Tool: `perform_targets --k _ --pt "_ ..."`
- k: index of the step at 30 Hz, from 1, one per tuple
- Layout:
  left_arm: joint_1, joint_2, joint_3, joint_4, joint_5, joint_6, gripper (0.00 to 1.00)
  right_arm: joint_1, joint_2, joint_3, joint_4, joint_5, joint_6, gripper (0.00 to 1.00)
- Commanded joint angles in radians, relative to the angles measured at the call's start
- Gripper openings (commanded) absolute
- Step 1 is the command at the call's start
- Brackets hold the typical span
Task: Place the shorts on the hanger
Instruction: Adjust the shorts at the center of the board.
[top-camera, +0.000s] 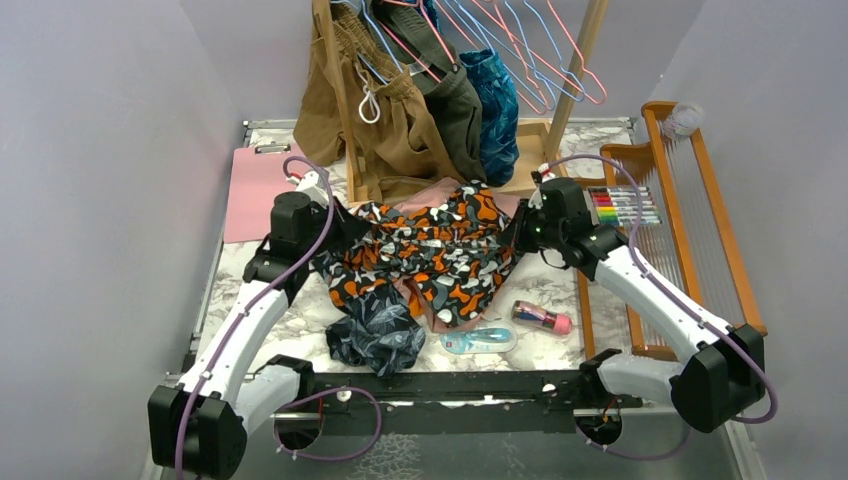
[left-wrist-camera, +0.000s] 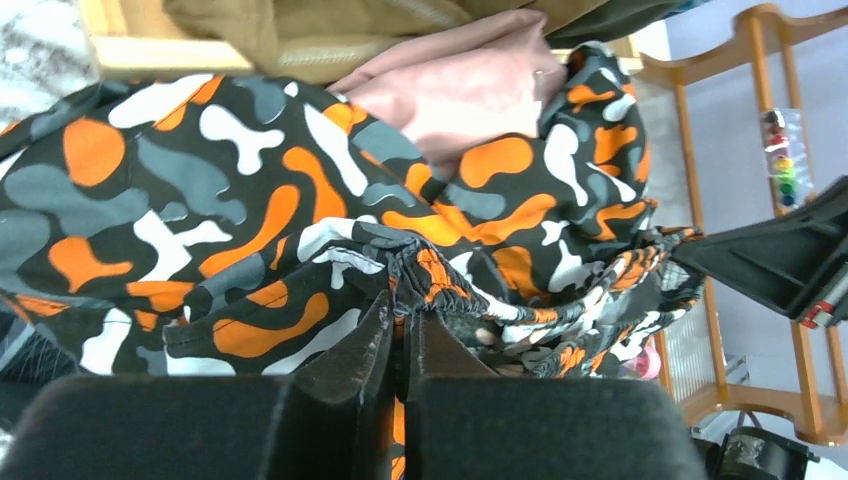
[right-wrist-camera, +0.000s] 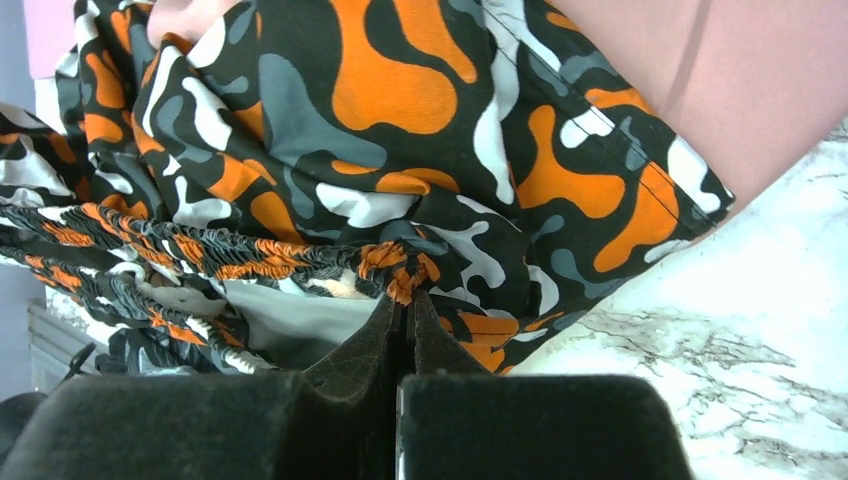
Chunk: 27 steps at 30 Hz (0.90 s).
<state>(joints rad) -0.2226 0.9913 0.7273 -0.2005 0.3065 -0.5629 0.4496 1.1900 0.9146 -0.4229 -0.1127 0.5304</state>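
the camouflage shorts (top-camera: 430, 250) are stretched between both arms over the marble bench (top-camera: 550, 285), partly covering the dusty-pink shorts (top-camera: 440, 192). the left claw (left-wrist-camera: 402, 305) pinches the gathered waistband at one side, and the right claw (right-wrist-camera: 405, 300) pinches it at the other.

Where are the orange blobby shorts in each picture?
Top view: the camo shorts sit spread out in the middle of the picture.
Left wrist: the camo shorts fill most of the picture.
Right wrist: the camo shorts cover the top and left.
Shared landmark: the pink shorts peek out beside them in every view.
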Motion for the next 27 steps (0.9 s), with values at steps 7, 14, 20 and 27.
perform_targets --k 7,14,20,27 --pt "0.005 -0.052 -0.084 0.027 0.115 0.024 0.38 0.006 -0.041 -0.082 0.037 -0.147 -0.064 0.31" --pt "0.005 -0.060 -0.051 -0.005 0.116 0.044 0.59 0.006 -0.058 -0.044 -0.012 -0.162 -0.106 0.54" --pt "0.005 -0.041 -0.019 -0.005 0.116 0.056 0.69 0.006 -0.035 -0.005 -0.022 -0.169 -0.149 0.57" --pt "0.003 -0.004 0.001 0.000 0.118 0.064 0.67 0.032 0.022 0.014 -0.030 -0.147 -0.167 0.51"
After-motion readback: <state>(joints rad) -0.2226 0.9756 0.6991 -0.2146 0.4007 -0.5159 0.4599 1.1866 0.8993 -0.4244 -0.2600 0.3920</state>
